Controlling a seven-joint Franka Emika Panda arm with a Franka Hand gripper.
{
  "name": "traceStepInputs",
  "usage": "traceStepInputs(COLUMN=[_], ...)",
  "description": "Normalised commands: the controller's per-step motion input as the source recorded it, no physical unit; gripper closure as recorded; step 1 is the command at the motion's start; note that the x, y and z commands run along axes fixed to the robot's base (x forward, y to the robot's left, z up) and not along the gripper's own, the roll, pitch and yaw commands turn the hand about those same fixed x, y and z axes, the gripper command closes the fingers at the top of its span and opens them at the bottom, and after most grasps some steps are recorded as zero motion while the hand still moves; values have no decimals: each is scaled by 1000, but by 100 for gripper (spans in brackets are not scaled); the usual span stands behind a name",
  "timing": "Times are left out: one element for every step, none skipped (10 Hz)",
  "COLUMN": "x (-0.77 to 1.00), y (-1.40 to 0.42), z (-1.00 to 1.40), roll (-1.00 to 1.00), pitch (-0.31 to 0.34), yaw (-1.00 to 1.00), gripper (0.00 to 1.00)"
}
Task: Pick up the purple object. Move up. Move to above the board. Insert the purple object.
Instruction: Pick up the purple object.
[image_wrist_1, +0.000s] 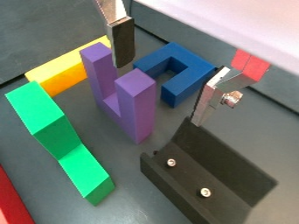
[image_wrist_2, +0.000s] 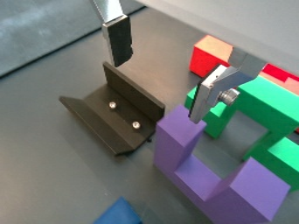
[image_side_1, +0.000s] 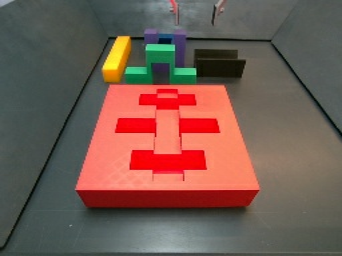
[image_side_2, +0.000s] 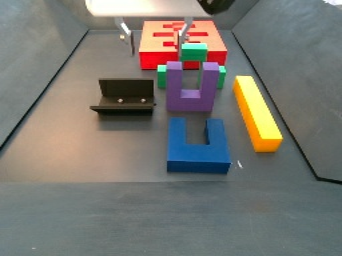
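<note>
Purple object: a small dark purple U-shaped block (image_side_2: 193, 88) is seen standing on the dark floor with its two arms upright and the low bar at the bottom (image_wrist_1: 124, 102); the opening of the U faces upward.
Long axis: the bar between the two arms is laid across the row of blocks, toward the yellow bar on one side and the fixture on the other, as seen in a side view.
Neighbours: it is placed between a green stepped block (image_side_2: 194, 58) and a blue U-shaped block lying flat (image_side_2: 199, 145); a long yellow bar (image_side_2: 255, 111) is laid alongside.
Board: a large flat red rectangular slab with cross- and T-shaped recesses (image_side_1: 168, 145) is set beyond the green block, well apart from the purple piece (image_side_1: 158, 37).
Fixture: a dark L-shaped bracket on a base plate (image_wrist_2: 114, 111) is placed near the purple piece (image_wrist_2: 216, 176).
Gripper: the gripper (image_wrist_1: 163, 66) is held above the purple block, its silver fingers (image_wrist_1: 119, 37) spread apart with nothing grasped between them; one finger is seen just above an arm tip.
</note>
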Motion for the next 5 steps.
traceStepInputs(x=[-257,-263,-229,-83,14], y=[0,0,0,0,0], z=[-69,-9,-40,-77,-160], roll=[-44,-40,-24,0,0], pitch=[0,-20,0,0,0], yaw=[0,0,0,0,0], gripper=[0,0,0,0,0])
